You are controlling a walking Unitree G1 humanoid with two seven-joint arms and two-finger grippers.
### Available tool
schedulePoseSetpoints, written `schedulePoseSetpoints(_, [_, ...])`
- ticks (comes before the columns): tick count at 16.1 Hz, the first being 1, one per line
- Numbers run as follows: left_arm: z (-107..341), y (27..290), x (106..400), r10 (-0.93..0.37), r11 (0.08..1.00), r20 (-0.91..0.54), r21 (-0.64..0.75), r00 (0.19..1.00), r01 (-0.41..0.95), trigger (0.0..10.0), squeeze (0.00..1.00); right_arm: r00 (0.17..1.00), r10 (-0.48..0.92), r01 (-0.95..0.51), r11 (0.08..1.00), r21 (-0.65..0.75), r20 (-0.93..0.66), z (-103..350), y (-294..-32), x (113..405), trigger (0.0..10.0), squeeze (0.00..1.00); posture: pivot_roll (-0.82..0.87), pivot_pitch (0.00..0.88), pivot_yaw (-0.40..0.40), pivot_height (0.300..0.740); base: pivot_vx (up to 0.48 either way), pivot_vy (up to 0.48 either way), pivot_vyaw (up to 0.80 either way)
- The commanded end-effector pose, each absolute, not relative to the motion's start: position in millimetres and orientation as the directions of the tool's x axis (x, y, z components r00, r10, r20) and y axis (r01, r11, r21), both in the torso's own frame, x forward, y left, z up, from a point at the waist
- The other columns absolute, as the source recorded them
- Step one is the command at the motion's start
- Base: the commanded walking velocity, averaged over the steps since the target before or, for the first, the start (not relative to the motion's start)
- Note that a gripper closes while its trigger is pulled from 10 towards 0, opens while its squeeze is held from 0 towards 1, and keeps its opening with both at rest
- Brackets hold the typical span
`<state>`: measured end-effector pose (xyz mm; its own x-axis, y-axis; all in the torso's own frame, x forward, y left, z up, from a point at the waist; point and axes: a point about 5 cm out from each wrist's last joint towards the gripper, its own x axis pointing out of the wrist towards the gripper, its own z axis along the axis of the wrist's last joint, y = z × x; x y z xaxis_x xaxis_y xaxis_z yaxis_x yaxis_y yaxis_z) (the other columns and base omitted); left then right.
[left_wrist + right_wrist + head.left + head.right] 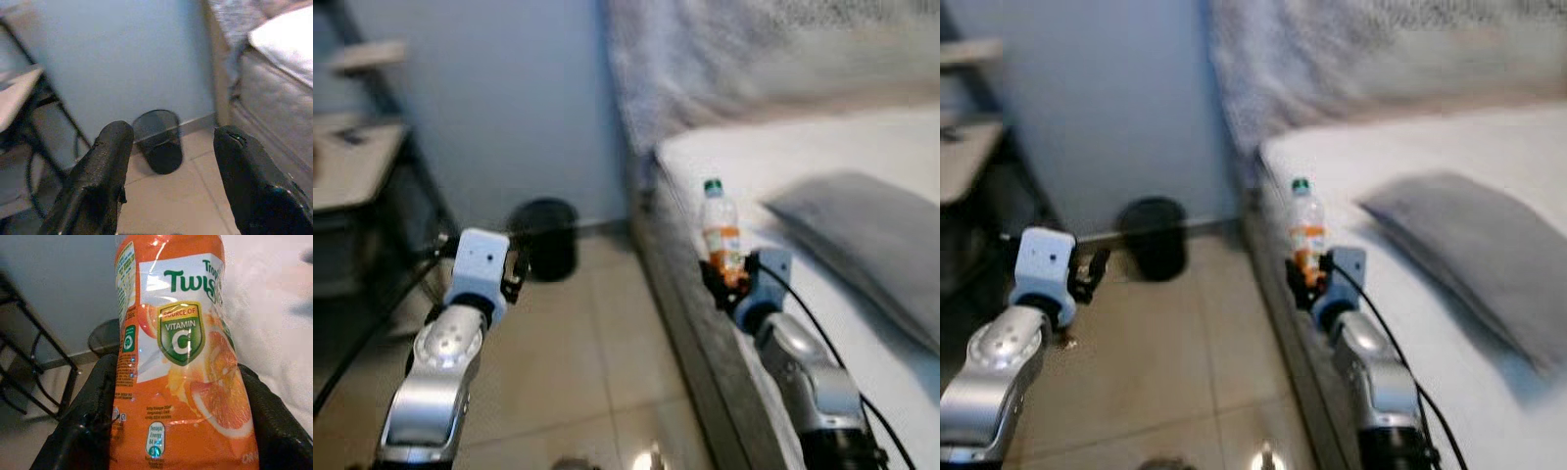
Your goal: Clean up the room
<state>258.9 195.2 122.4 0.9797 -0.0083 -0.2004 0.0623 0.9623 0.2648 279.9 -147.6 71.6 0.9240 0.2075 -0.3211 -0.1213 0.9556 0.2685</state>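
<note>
A plastic bottle (722, 231) with a green cap and an orange juice label stands upright right of centre in the head views, at the near edge of the bed (862, 157). Its lower part sits between the two black fingers of the right gripper (728, 277), which pinch it from both sides; the cap and upper body rise clear above the fingers. In the right wrist view the orange label (182, 357) takes up the middle of the frame, with a dark finger (85, 426) pressed against it at lower left and the other at lower right.

A grey pillow (871, 240) lies on the white sheet at the right of the frame, apart from the bottle. A grey blanket (705, 59) hangs at the upper middle, over the head of the bed.

The left gripper (516, 266) is held up over the tiled floor (578, 362) at left of centre, its fingers (100, 176) spread wide with nothing between them. Beyond it, a black mesh bin (545, 235) stands on the floor against the pale blue wall (509, 98), between the bed and a dark-framed shelf unit (362, 157) at the far left.
</note>
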Motion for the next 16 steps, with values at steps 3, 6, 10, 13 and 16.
schedulePoseSetpoints(3, [124.1, 198.0, 259.1, -0.008, 0.961, -0.193, 0.27, 0.981, 0.061, 10.0, 0.17, 0.924, 0.225, -0.149, 0.957, 0.25, -0.311, 75.1, -139.7, 283.5, 10.0, 0.0, 0.0, 0.0, 0.018, 0.74, 0.349, 0.0, 0.0])
schedulePoseSetpoints(6, [121.9, 197.7, 258.9, -0.012, 0.963, -0.2, 0.261, 0.98, 0.065, 10.0, 0.18, 0.928, 0.194, -0.126, 0.967, 0.223, -0.317, 74.8, -141.7, 285.2, 10.0, 0.0, -0.01, 0.0, 0.017, 0.74, 0.36, 0.0, 0.0])
schedulePoseSetpoints(10, [121.6, 197.2, 259.7, -0.019, 0.964, -0.199, 0.257, 0.98, 0.071, 10.0, 0.18, 0.928, 0.186, -0.116, 0.968, 0.223, -0.322, 73.8, -139.0, 285.9, 10.0, 0.0, -0.01, 0.0, 0.016, 0.74, 0.368, 0.0, 0.0])
schedulePoseSetpoints(13, [124.6, 195.4, 261.8, -0.025, 0.963, -0.191, 0.26, 0.981, 0.075, 10.0, 0.18, 0.927, 0.197, -0.133, 0.969, 0.21, -0.32, 74.9, -137.4, 287.5, 10.0, 0.0, 0.0, 0.0, 0.008, 0.74, 0.372, 0.0, 0.0])
schedulePoseSetpoints(16, [126.8, 194.7, 263.4, -0.026, 0.963, -0.186, 0.261, 0.982, 0.075, 10.0, 0.18, 0.926, 0.209, -0.161, 0.972, 0.172, -0.314, 76.5, -136.4, 288.9, 10.0, 0.0, 0.0, 0.0, 0.008, 0.74, 0.372, 0.0, 0.0])
